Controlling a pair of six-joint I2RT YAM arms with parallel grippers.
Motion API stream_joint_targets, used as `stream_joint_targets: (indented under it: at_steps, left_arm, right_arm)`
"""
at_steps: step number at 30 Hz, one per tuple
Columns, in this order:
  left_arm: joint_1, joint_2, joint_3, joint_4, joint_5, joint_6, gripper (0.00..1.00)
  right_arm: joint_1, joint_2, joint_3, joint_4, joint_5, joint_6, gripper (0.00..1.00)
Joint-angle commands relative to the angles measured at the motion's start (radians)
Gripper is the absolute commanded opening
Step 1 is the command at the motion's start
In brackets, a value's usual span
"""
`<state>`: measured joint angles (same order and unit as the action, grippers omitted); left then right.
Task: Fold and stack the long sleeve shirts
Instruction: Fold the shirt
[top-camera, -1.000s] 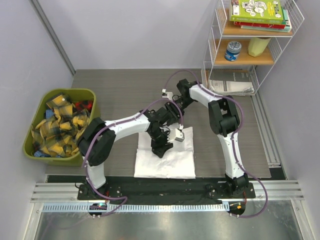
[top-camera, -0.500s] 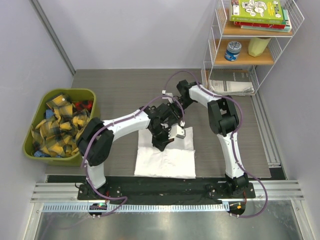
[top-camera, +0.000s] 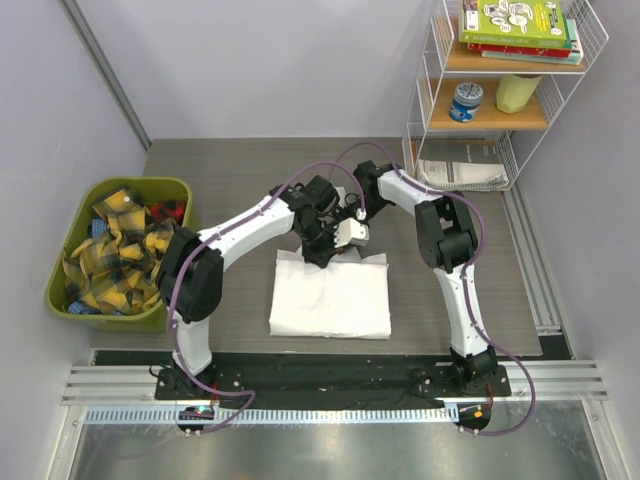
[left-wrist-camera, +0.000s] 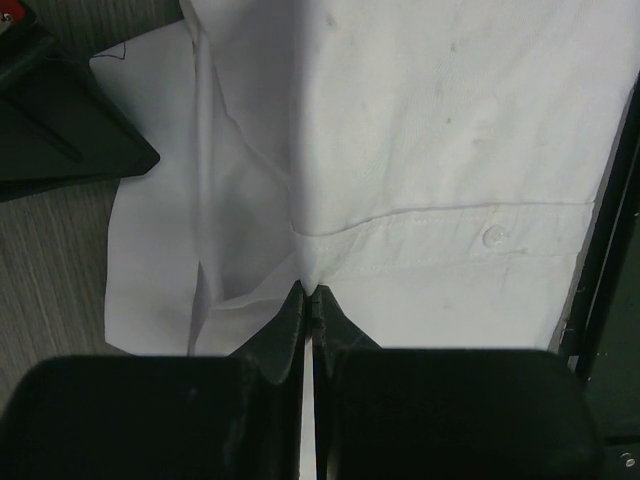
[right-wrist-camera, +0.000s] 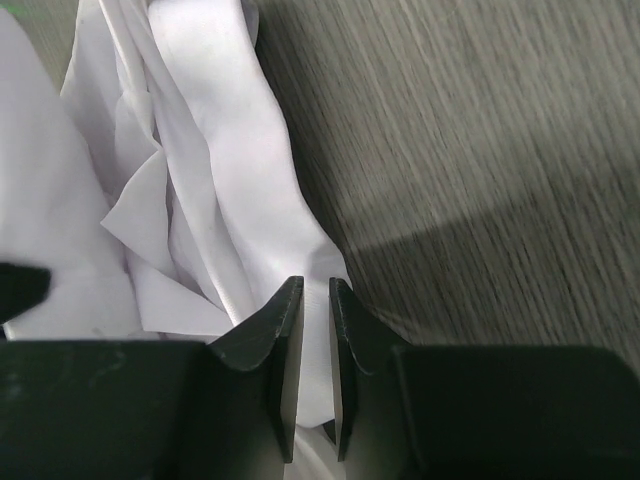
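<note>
A white long sleeve shirt (top-camera: 330, 298) lies partly folded on the grey table, in front of the arm bases. My left gripper (top-camera: 318, 256) is at the shirt's far edge and is shut on a pinch of white fabric (left-wrist-camera: 308, 290); the left wrist view shows the buttoned shirt (left-wrist-camera: 440, 150) spread beyond the fingertips. My right gripper (top-camera: 345, 208) is just past that far edge, with its jaws nearly closed on a bunched strip of the shirt's cloth (right-wrist-camera: 315, 285); loose folds (right-wrist-camera: 190, 180) hang to its left over bare table.
A green bin (top-camera: 60, 290) full of yellow-and-black plaid cloths stands at the left. A white wire shelf (top-camera: 425, 120) with books, a can and papers stands at the back right. A black rail (top-camera: 330, 380) runs along the near edge.
My left gripper has moved toward the far side of the table, drawing the shirt's upper edge with it. The shirt now lies flatter.
</note>
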<state>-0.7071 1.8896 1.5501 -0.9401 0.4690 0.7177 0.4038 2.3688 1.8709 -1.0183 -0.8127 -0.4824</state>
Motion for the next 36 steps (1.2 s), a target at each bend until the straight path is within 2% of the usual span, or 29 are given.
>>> stream_joint_targets:
  at_steps: [1,20,36]
  left_arm:
    - [0.021,0.025,0.050,0.024,-0.036,0.040,0.00]
    - [0.052,0.111,0.157,0.067,-0.099,0.092,0.00]
    - [0.067,0.141,0.140,0.146,-0.109,0.104,0.00]
  right_arm:
    - [0.007,0.001,0.008,-0.020,0.003,-0.031,0.22]
    - [0.007,0.018,0.037,-0.048,-0.005,-0.053,0.20]
    - [0.006,0.040,0.073,-0.062,-0.008,-0.061,0.20]
